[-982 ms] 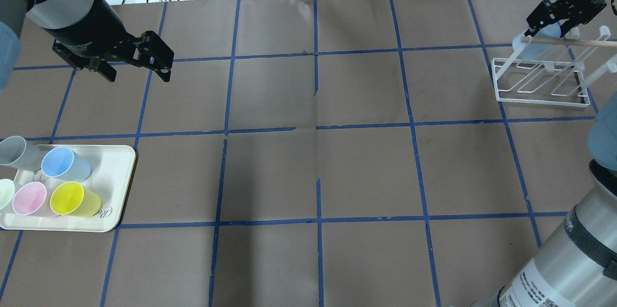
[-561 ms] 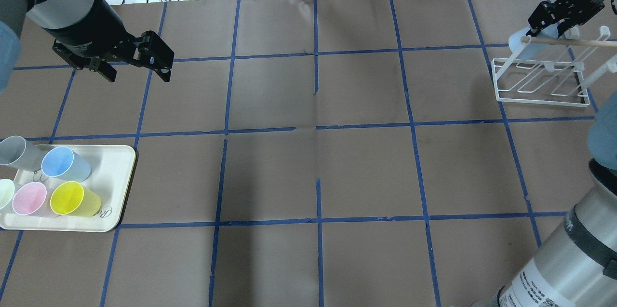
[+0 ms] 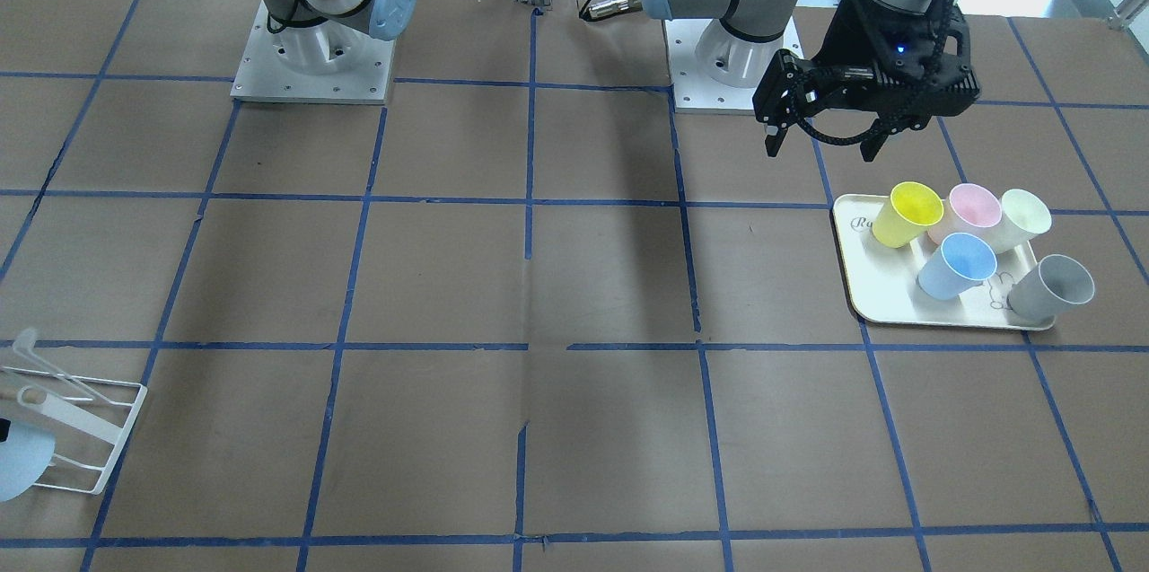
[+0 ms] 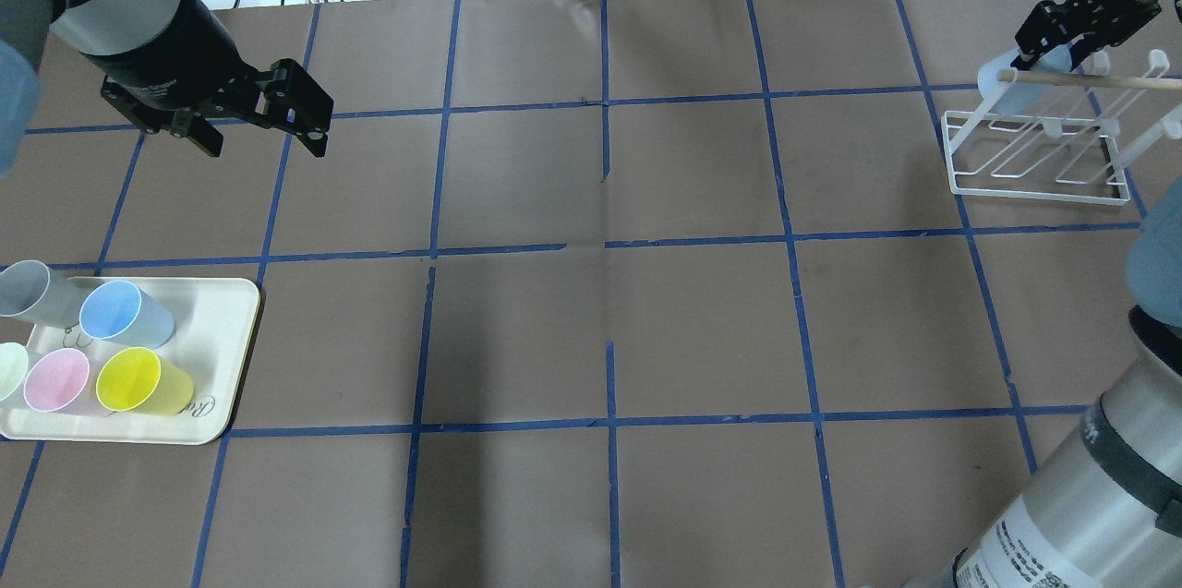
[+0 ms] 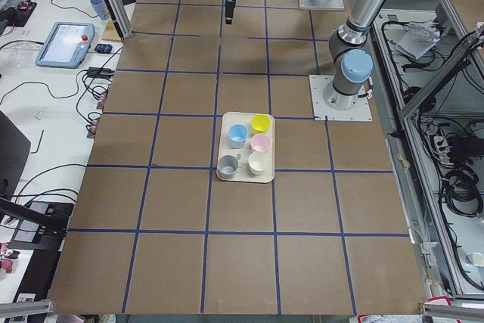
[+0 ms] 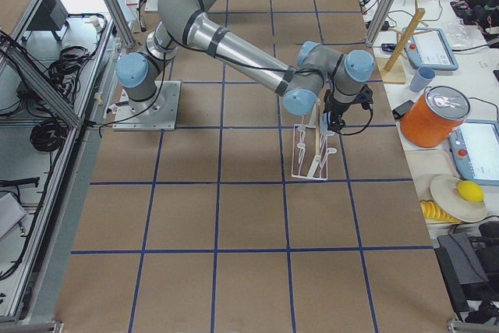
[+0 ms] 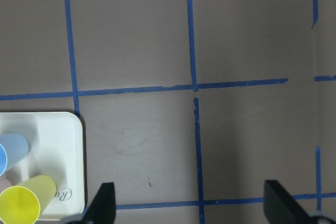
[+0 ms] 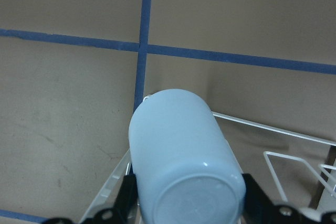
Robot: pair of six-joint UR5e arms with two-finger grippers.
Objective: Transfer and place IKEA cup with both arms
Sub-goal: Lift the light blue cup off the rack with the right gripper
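We see the IKEA cup [image 8: 184, 161] tilted, base toward the right wrist camera, over one end of the white wire rack [image 4: 1034, 192] at the table's right end. We cannot tell whether it touches the wires. The right gripper [image 4: 1053, 53] has its jaws closed against the cup's sides. Well apart, the left gripper [image 4: 266, 143] hangs above the table, jaws wide and empty, near the tray [image 4: 222, 339] carrying a second blue cup [image 4: 125, 311], a yellow cup [image 4: 138, 380], a pink cup, a grey cup and a pale cream cup.
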